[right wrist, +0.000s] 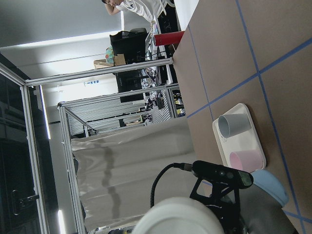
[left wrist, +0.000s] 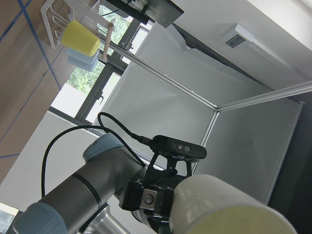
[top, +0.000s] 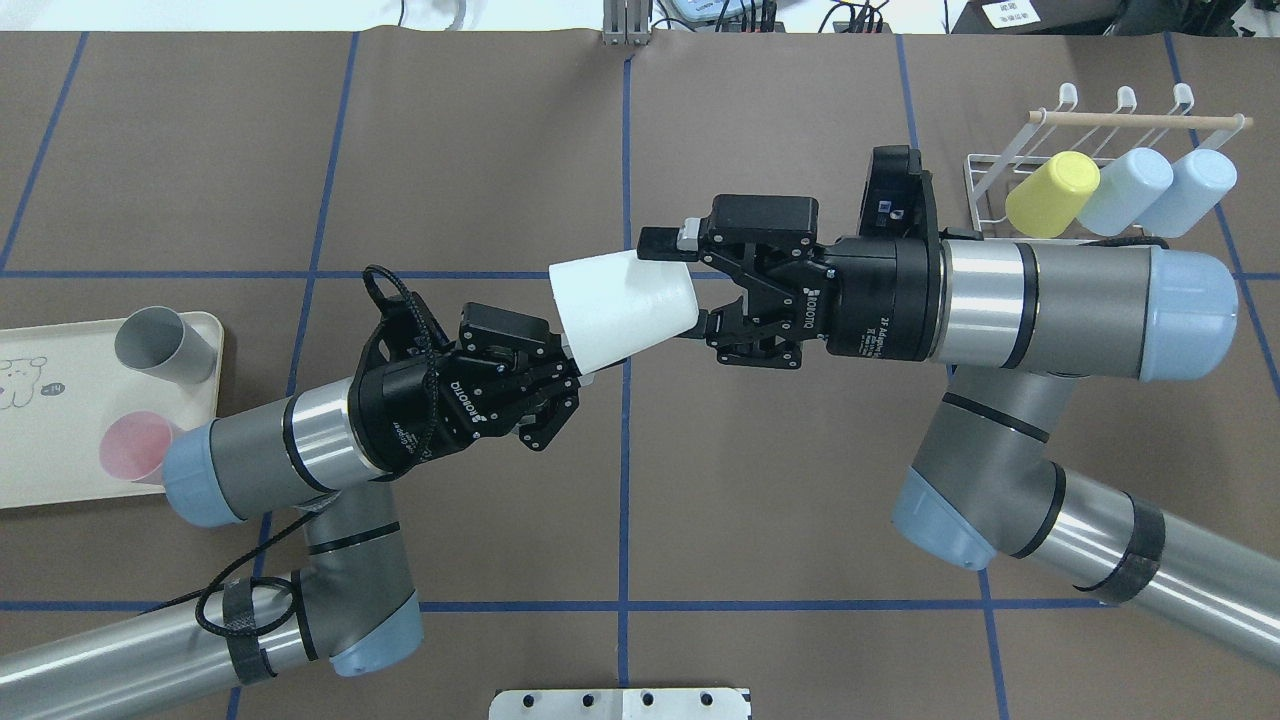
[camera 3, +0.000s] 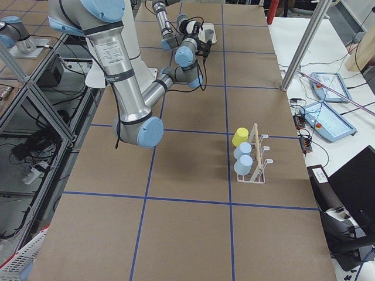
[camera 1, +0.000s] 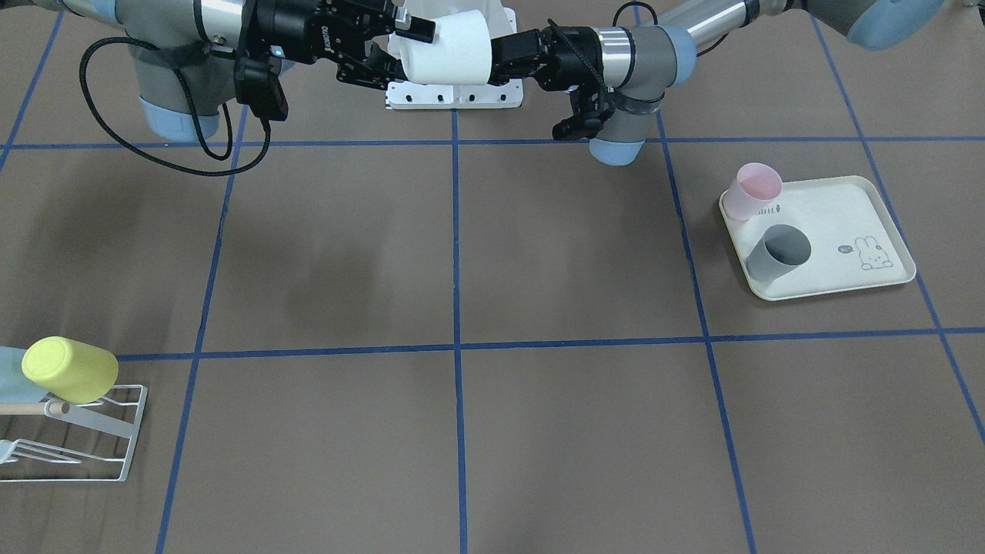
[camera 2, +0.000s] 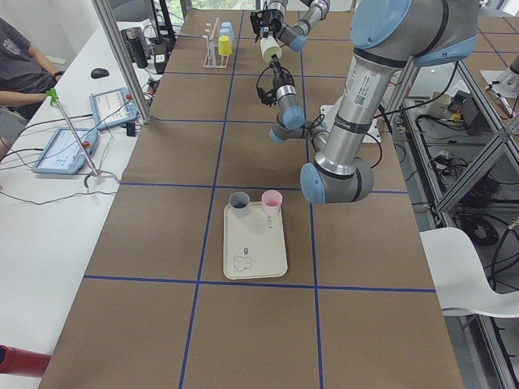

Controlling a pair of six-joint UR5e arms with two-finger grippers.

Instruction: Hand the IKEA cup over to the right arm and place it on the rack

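1. My left gripper (top: 565, 372) is narrow, pinched on the rim of the cup (top: 620, 310). The cup is white and lies on its side in the air above the middle of the bench (top: 760, 480).
2. My right gripper (top: 680, 283) is spread wide around the cup's base end, with one finger at each side, right against the wall. I cannot tell whether it presses.
3. The cup hangs between my two grippers, rim toward the left one and base toward the right one, clear of the bench.
4. The rack (top: 1120, 119) stands at the far right of the bench, well apart from the cup. A yellow cup (top: 1050, 192) and two blue cups (top: 1125, 190) sit slanted on its prongs, side by side, bases up.
5. The tray (top: 40, 470) lies on the bench's left side. A grey cup (top: 165, 343) and a pink cup (top: 135, 448) stand on it, at the end nearer the middle.
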